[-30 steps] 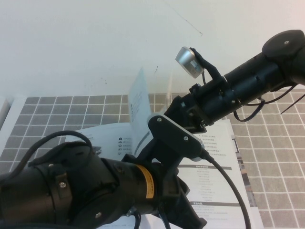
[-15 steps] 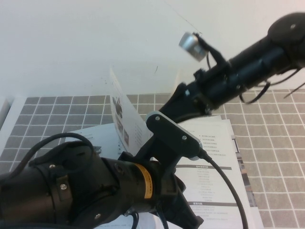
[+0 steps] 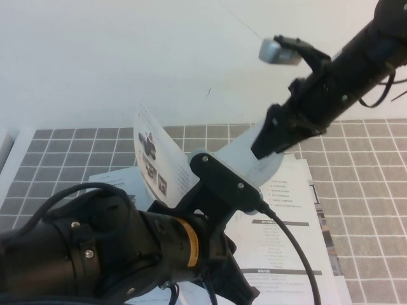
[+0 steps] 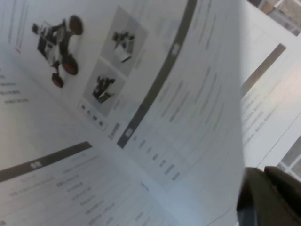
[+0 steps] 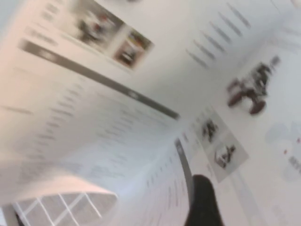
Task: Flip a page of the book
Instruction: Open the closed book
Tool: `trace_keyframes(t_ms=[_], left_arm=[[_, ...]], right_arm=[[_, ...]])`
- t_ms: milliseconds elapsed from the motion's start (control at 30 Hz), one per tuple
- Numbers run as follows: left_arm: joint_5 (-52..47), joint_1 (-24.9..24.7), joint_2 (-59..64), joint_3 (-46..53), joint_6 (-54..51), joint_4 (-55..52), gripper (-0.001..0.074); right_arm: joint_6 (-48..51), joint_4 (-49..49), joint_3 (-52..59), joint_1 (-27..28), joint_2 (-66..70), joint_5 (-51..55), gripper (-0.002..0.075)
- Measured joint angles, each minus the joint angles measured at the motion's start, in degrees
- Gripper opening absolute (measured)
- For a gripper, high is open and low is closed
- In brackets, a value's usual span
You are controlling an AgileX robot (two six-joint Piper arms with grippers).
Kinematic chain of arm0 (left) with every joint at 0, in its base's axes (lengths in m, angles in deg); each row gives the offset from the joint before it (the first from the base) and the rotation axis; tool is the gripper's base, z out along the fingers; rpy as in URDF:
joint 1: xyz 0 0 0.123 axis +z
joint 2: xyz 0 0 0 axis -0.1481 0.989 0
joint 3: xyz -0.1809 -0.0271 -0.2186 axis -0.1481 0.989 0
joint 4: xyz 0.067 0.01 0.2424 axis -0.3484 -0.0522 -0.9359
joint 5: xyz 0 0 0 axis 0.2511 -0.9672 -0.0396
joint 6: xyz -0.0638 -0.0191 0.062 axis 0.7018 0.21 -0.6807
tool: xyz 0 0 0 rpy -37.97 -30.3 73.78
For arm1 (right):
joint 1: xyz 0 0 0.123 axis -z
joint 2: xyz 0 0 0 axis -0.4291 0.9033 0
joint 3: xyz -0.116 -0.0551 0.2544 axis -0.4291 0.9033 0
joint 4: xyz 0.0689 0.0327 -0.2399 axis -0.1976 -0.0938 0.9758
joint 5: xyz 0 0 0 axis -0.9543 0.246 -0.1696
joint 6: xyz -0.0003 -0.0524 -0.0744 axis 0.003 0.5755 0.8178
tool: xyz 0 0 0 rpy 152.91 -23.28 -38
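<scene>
Page [image 3: 154, 159] lifted and standing on edge above the open book [image 3: 286, 216], in the middle of the high view.

Its printed face shows small vehicle photos and a grey-headed table, and it curves from the upper centre-left of the frame down behind the left gripper. The right gripper [image 3: 264, 147], on the dark arm coming in from the upper right corner, meets a separate sheet at its raised edge; its fingers are not closed on the paper. In the right wrist view one dark fingertip [image 5: 202, 202] lies against the printed sheet. The left gripper [image 3: 245, 289] sits low at bottom centre, over the book's lower part, its opening hidden behind its own arm. The book lies flat on the grey tiled mat [image 3: 369, 171].
</scene>
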Motion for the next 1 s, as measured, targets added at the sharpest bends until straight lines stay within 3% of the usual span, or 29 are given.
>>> trace_keyframes(t_ms=[433, 667, 1000], left_arm=[[-4.95, 0.00, 0.00, 0.00, 5.37, -5.68, -0.0004], [-8.99, 0.00, 0.00, 0.00, 7.99, -7.18, -0.0004], [-15.07, 3.29, 3.72, 0.00, 13.59, -10.53, -0.0004]], right_arm=[[0.77, 0.70, 3.96, 0.00, 0.00, 0.20, 0.0318], [1.65, 0.59, 3.96, -3.22, 3.45, 0.20, 0.0233], [2.05, 3.30, 3.96, -8.70, 13.24, -0.37, 0.0022]])
